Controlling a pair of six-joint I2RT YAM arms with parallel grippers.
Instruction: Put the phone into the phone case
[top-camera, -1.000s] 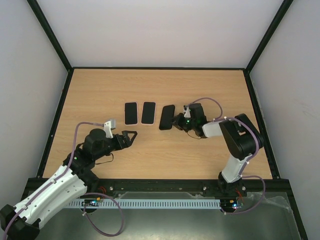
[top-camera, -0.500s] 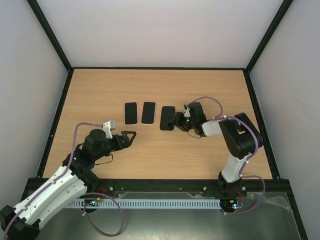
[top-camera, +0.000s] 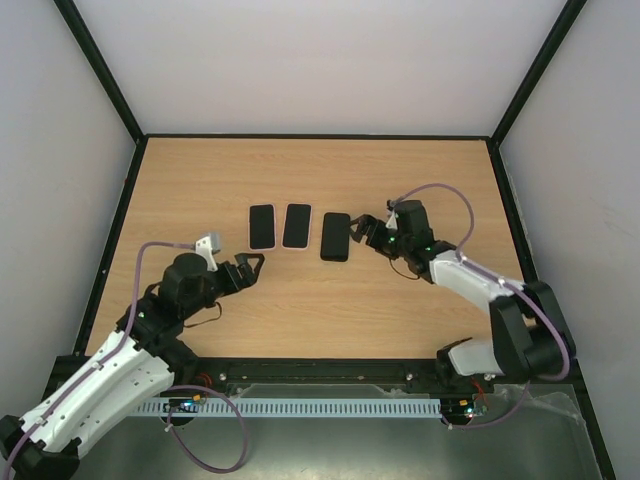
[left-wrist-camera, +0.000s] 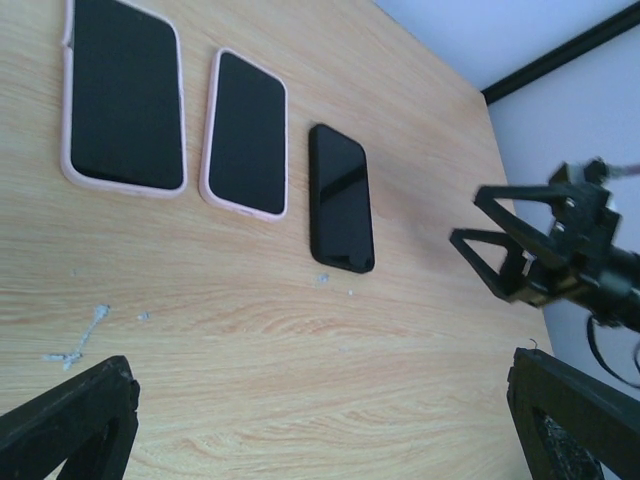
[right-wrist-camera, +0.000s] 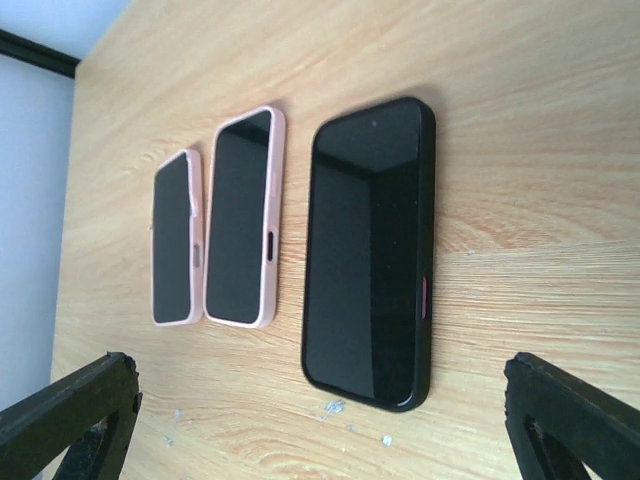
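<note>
A glossy black phone in a black case (top-camera: 335, 236) (right-wrist-camera: 370, 250) (left-wrist-camera: 341, 211) lies flat on the wooden table, rightmost in a row of three. Left of it lie two pink cases with dark faces (top-camera: 297, 225) (top-camera: 262, 226) (right-wrist-camera: 240, 230) (right-wrist-camera: 173, 240); I cannot tell whether they hold phones. My right gripper (top-camera: 357, 233) (right-wrist-camera: 320, 420) hovers just right of the black phone, open, with nothing between its fingers. My left gripper (top-camera: 255, 268) (left-wrist-camera: 325, 430) is open and empty, well above bare wood in front of the pink cases.
Small white flecks (left-wrist-camera: 75, 340) dot the wood near the left gripper. A black frame rail (top-camera: 318, 135) and white walls bound the table on the back and sides.
My right gripper has opened, let go of the black phone and drawn back to the right. The phone, tilted before, now lies straight and flat. The left arm has barely shifted.
</note>
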